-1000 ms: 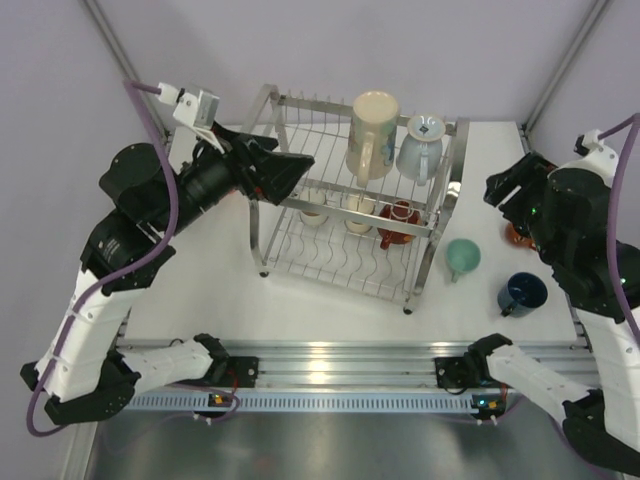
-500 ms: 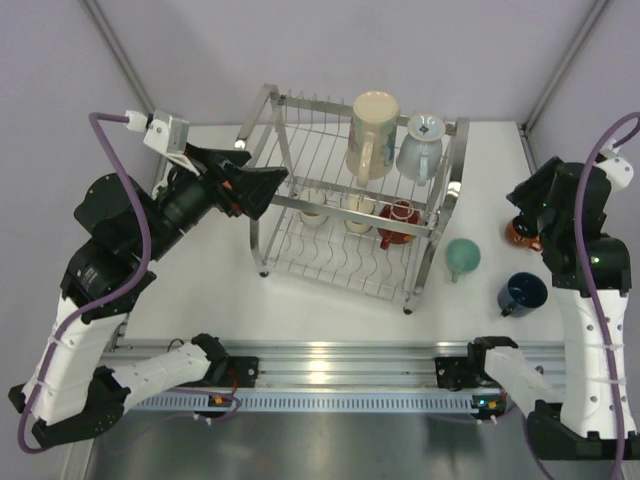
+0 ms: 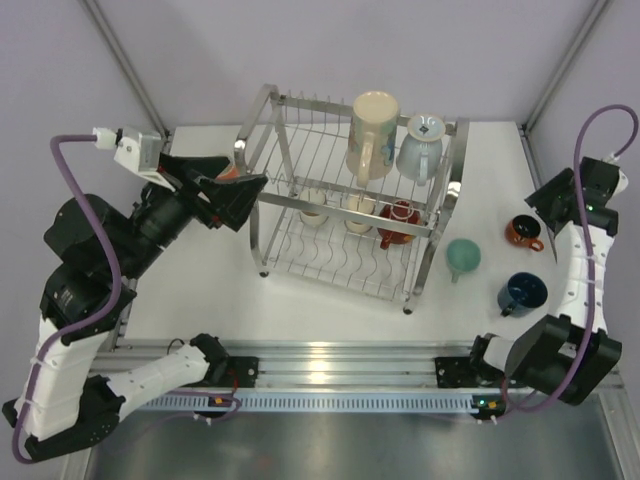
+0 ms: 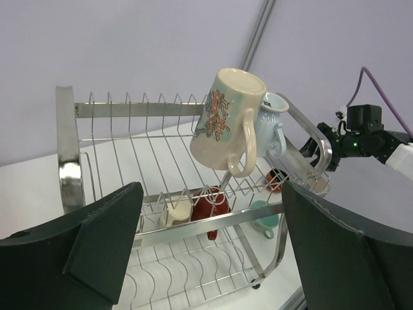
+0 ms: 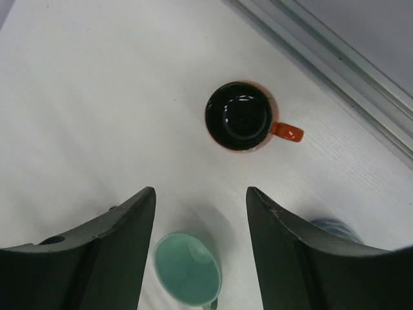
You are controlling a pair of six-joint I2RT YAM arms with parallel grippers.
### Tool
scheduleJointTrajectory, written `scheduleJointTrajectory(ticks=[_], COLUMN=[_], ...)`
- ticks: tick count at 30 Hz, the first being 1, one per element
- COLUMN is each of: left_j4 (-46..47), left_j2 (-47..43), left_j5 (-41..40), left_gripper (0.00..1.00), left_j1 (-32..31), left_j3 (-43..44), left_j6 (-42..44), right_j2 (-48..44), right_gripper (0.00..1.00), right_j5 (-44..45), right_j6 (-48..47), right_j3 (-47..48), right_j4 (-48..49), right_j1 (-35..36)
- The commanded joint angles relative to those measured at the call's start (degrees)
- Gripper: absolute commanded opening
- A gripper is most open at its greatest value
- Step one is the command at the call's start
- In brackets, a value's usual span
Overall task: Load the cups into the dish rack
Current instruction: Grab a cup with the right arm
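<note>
- The dish rack [image 3: 300, 100] stands in the middle of the tabletop [image 3: 200, 280]. A printed mug [image 3: 372, 135] and a pale blue-grey cup [image 3: 420, 145] sit on its upper tier, and a red cup [image 3: 398, 222] sits with cream ones on the lower tier.
- Three cups are not yet loaded at the right of the top view: an orange cup [image 3: 522, 232], a mint cup [image 3: 462, 257] and a navy cup [image 3: 522, 292].
- The left tool [image 4: 211, 187] is spread wide and empty, facing the rack from the left.
- The right tool [image 5: 200, 191] is also spread and holds nothing. It hangs over the orange and mint cups.
- Risk: the three cups stand close together, so a finger coming down on one could clip a handle or shove a neighbour toward the tabletop's edge.
- Risk: the printed mug sits tilted, and a knock to the rack could tip it.
- Compared with a second ago, the left arm has drawn back from the rack toward the left edge. The right arm has swung out to the right edge, uncovering the orange cup. No cup has moved.
</note>
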Motion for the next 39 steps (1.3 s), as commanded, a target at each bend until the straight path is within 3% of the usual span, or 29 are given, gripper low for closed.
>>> scheduleJointTrajectory(ticks=[1,7,11,15,18,25,34,39], left_j4=[0.9,0.8,0.9,0.8,0.8,0.9,3.2,4.7], left_j2=[-1.2,0.0,1.0,1.2,0.9,1.5,3.4,5.5], left_j5=[-2.5,-1.4,-0.8,0.7,0.3,0.0,3.1,5.4], left_gripper=[0.94,0.93,0.93,0.93,0.93,0.93,0.92,0.92], left_j1=[0.0,0.0,0.0,0.0,0.0,0.0,0.0,0.0], left_j3=[-0.3,-0.6,-1.5,-1.3,-1.5,-1.6,-0.9,0.4], left_j6=[1.6,1.5,0.9,0.1,0.2,-0.1,3.5,5.8], right_j2=[0.6,-3.3,-4.5,-6.1,-5.7,-1.0,12.3,16.4], right_gripper=[0.58,0.57,0.56,0.56,0.58,0.57,0.59,0.59], right_j5=[-0.7,7.7,8.9,7.5,7.6,-7.3,-6.8,-8.9], right_j6=[1.3,7.4,12.4,13.0,9.2,-4.6,-20.7,-23.4], right_j3=[-1.2,-6.3,-7.3,-9.2,-10.8,-10.5,-2.1,-0.5], right_j4=[3.8,3.2,-2.8,-2.7,2.1,12.0,12.2,12.9], right_j1=[-5.9,-9.3,-9.7,-10.0,-10.1,-10.1,-2.2,-0.8])
